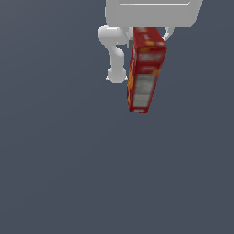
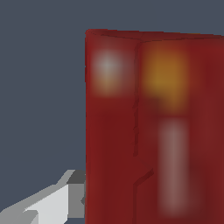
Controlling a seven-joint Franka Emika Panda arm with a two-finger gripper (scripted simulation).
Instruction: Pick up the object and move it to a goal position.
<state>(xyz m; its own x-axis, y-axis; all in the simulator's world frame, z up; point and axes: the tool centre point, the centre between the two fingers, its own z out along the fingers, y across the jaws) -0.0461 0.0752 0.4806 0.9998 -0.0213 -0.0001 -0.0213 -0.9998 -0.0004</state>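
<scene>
The object is a slim red carton [image 1: 145, 68] with a pale grey-white panel and yellow-orange marks. In the exterior view it hangs upright, slightly tilted, directly below my white hand at the top of the picture. My gripper [image 1: 147, 30] meets the carton at its top end, and the fingertips are hidden there. In the wrist view the carton [image 2: 153, 131] fills most of the picture, very close and blurred. One grey finger [image 2: 72, 194] rests against its side, and the other finger is hidden behind it. The gripper looks shut on the carton.
White arm links [image 1: 113, 52] show beside the carton toward the exterior view's left. A plain dark grey surface [image 1: 114, 173] fills the rest of both views. No goal marker shows.
</scene>
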